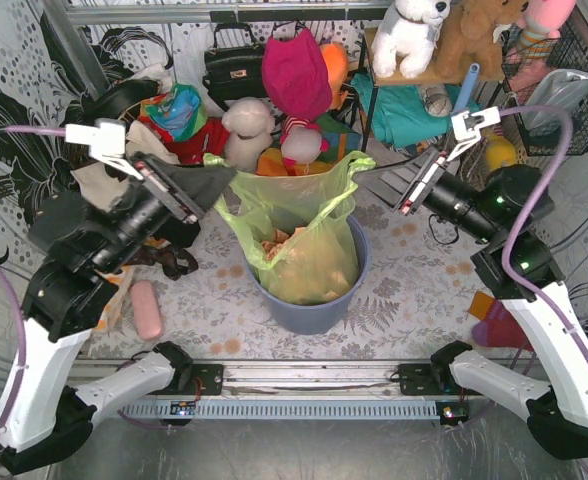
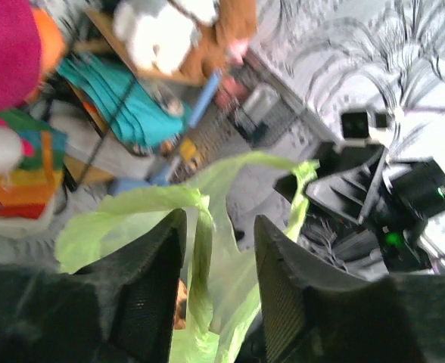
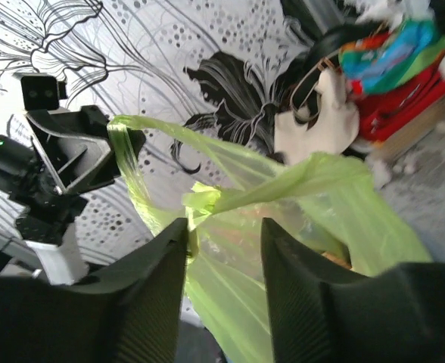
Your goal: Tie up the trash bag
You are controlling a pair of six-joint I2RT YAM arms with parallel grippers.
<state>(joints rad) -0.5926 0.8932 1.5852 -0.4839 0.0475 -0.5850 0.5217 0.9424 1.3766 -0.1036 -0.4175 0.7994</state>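
Left hand (image 1: pixel 219 186) apart at trash bag (image 1: pixel 309 245) rim; right hand (image 1: pixel 409 200) apart, also at the rim; toys (image 1: pixel 246 130) crowd behind bin (image 1: pixel 309 316).

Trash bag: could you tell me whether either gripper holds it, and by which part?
Neither grips it: both stand open. A loop of the trash bag hangs loose between the left gripper's fingers; another hangs between the right gripper's.

Trash bag (image 1: pixel 309 250): one
Blue bin (image 1: pixel 309 316): one
Left tool (image 1: pixel 210 190) and right tool (image 1: pixel 411 199): two
Black handbag (image 1: pixel 234 66): one
Soft toys (image 1: pixel 410 34): perhaps six; heap jumbled
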